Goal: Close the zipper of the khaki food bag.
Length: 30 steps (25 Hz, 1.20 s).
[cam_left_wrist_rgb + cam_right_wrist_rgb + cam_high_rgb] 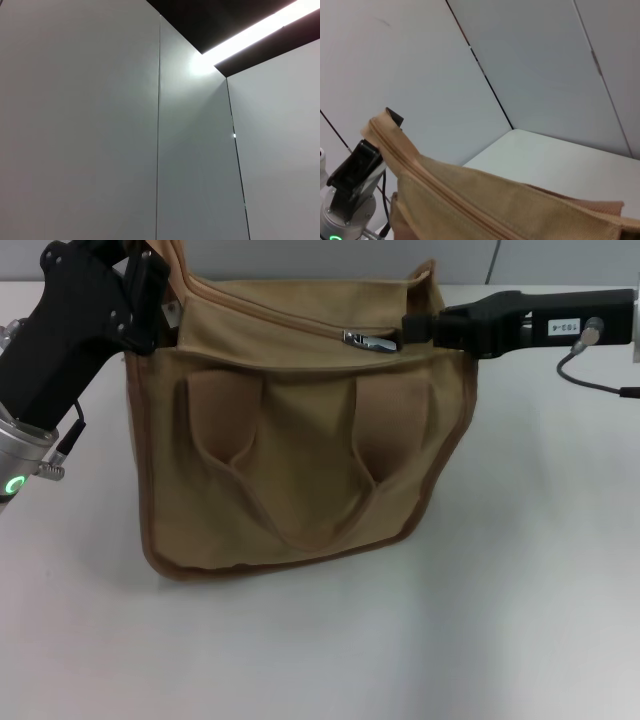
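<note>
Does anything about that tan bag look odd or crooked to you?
The khaki food bag sits skewed on the table, its bottom edge slanting. Its far top flap stands raised, pinched by the left gripper, with the right gripper shut beside the zipper pull.

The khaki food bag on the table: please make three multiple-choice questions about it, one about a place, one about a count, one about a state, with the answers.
1. Where is the silver pull tab of the zipper?
A. near the bag's right end, beside the right claw
B. at the bag's left end
C. on the table

2. How many looped handles show on the front of the khaki food bag?
A. one
B. two
C. four

3. What is the left claw doing?
A. parked far from the bag
B. lying flat on the table
C. it is at the bag's upper left corner

Answers: 1 A, the tab sits just before the right claw. 2 A, one loop hangs down in a U. 3 C, it meets that corner.
</note>
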Each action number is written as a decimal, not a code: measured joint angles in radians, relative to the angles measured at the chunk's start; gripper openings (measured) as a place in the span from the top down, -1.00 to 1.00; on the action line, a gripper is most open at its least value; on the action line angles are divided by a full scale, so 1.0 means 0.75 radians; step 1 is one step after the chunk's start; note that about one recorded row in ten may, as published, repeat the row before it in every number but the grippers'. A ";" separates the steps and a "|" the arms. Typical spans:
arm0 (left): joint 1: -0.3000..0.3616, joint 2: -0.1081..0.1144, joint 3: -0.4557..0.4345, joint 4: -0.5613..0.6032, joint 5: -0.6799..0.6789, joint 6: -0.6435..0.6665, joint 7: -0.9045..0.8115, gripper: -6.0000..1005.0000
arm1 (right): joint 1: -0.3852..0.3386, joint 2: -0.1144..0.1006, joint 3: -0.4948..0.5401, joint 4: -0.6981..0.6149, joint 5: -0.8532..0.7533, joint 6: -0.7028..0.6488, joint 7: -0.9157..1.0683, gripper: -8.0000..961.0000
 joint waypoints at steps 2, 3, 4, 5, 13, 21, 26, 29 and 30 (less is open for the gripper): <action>-0.002 0.000 0.000 -0.003 0.000 0.001 0.000 0.93 | 0.016 -0.002 0.002 0.006 -0.002 -0.002 0.000 0.99; -0.002 0.000 0.000 -0.003 0.000 0.001 0.000 0.93 | 0.016 -0.002 0.002 0.006 -0.002 -0.002 0.000 0.99; -0.003 -0.001 0.000 -0.003 0.000 0.002 0.000 0.93 | 0.026 -0.004 -0.001 0.011 -0.004 -0.002 0.000 0.99; -0.004 -0.001 0.000 -0.003 0.000 0.004 0.000 0.93 | 0.036 -0.006 -0.003 0.020 -0.006 -0.001 0.000 0.99; -0.005 -0.002 0.000 -0.003 0.000 0.010 -0.001 0.93 | 0.155 -0.017 -0.008 0.157 -0.091 0.016 0.000 0.71; -0.005 -0.002 0.000 -0.001 0.000 0.017 -0.001 0.93 | 0.204 -0.010 -0.007 0.180 -0.178 0.010 0.016 0.55; -0.005 -0.002 0.000 -0.002 0.000 0.019 -0.003 0.93 | 0.201 -0.004 -0.007 0.157 -0.178 -0.032 0.018 0.64; -0.005 -0.002 0.000 -0.003 0.000 0.020 -0.003 0.93 | 0.187 -0.001 0.004 0.126 -0.168 -0.067 0.023 0.68; -0.005 -0.002 0.000 -0.004 0.000 0.020 -0.003 0.93 | 0.182 -0.001 0.006 0.116 -0.163 -0.074 0.026 0.70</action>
